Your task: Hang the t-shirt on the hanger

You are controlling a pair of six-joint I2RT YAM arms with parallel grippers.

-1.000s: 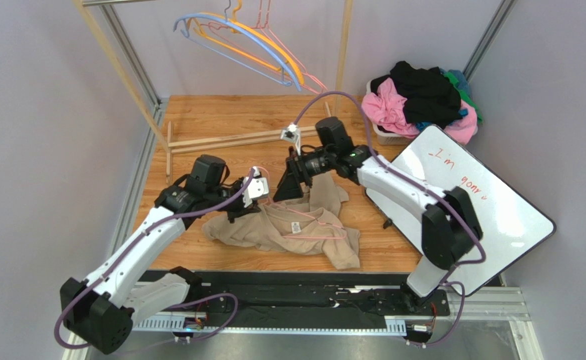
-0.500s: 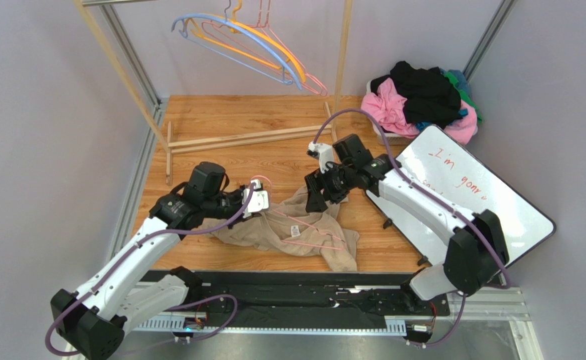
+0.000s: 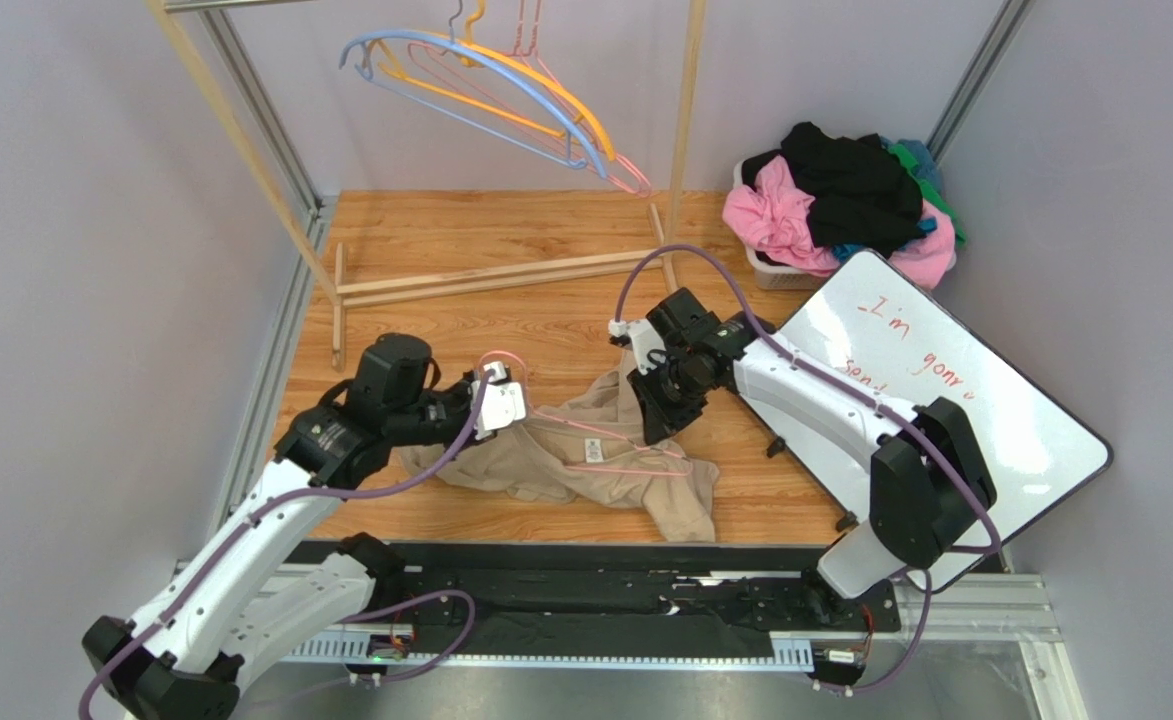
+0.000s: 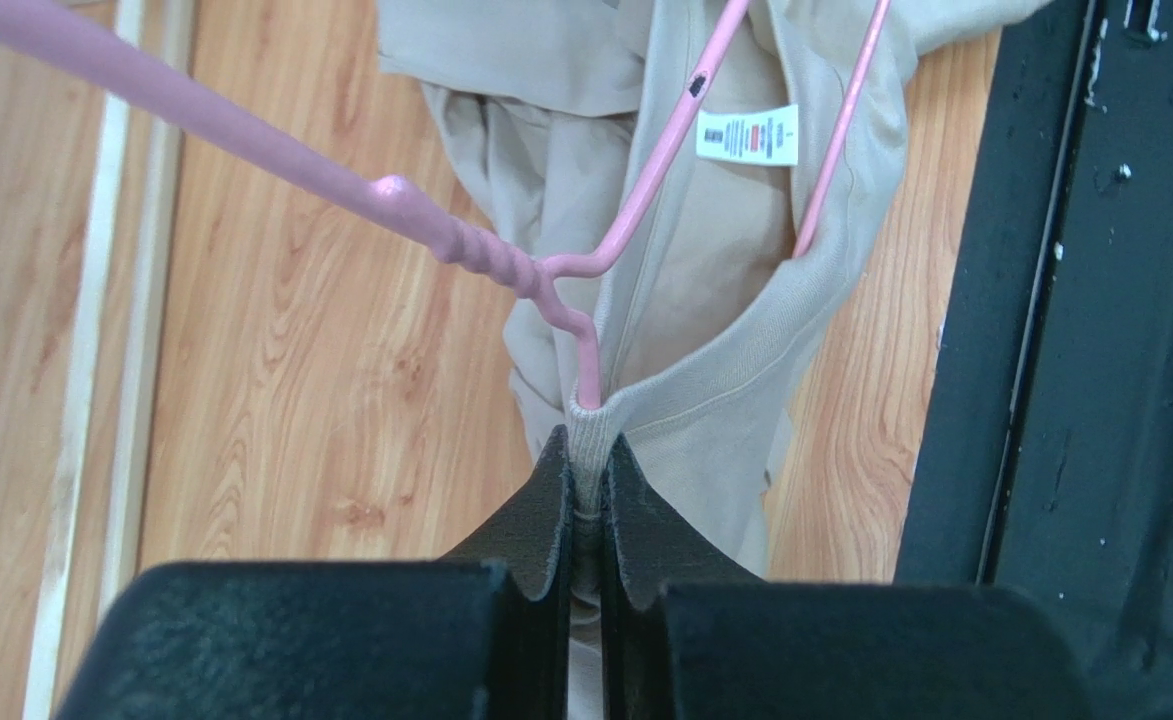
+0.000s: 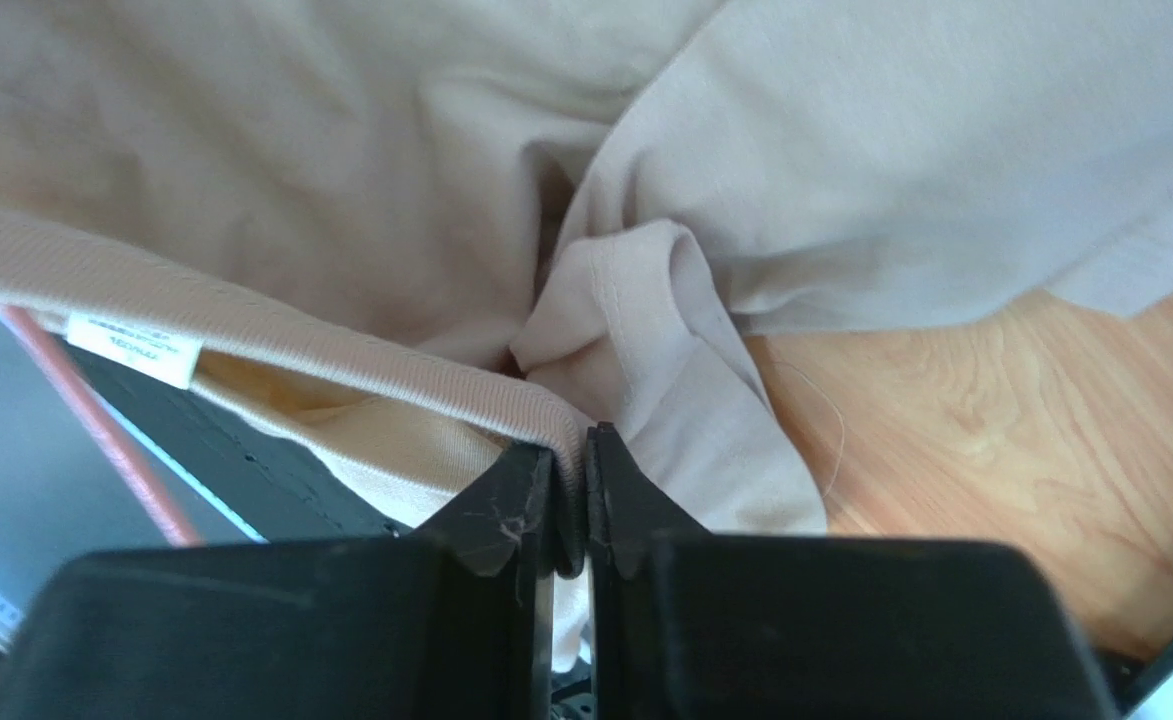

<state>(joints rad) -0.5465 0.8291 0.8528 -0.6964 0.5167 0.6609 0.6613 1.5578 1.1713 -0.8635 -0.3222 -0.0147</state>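
Observation:
The tan t-shirt (image 3: 607,465) lies crumpled on the wooden table between my two arms. The thin pink hanger (image 4: 487,258) runs down into its neck opening, near the white label (image 4: 747,134). My left gripper (image 4: 585,450) is shut on the ribbed collar, just below the hanger's twisted neck. In the top view this gripper (image 3: 525,425) is at the shirt's left end. My right gripper (image 5: 574,450) is shut on the collar rim at the other side, with a stretch of the hanger (image 5: 96,420) off to its left. From above it (image 3: 649,420) sits at the shirt's upper right.
A wooden rack (image 3: 682,105) at the back carries blue, orange and pink hangers (image 3: 547,98). A basket of pink and black clothes (image 3: 848,195) stands at the back right. A whiteboard (image 3: 938,390) lies on the right. A black rail (image 3: 622,600) runs along the near edge.
My right gripper came down from above the table onto the shirt's collar and shut on it. The left arm drew back a little to the left, still gripping the collar.

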